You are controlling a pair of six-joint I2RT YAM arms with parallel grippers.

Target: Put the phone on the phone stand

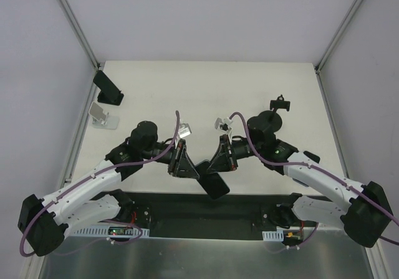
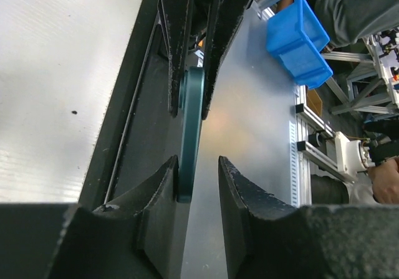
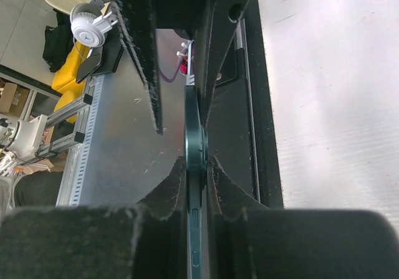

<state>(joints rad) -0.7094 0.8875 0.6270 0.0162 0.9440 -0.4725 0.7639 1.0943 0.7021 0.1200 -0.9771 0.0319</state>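
Handover, we judge. Overhead, the phone (image 1: 215, 184) hangs at the near edge, well apart from the black phone stand (image 1: 108, 87). Left wrist: our left gripper (image 2: 197, 167) straddles it, unclamped. Right wrist: our right gripper (image 3: 196, 167) pinches it. Next, left must close before right frees.

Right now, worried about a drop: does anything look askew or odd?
Nothing damaged. The phone hangs edge-on over the table's near edge, clamped by the right gripper; the left gripper straddles it off-centre, with a gap beside one finger.
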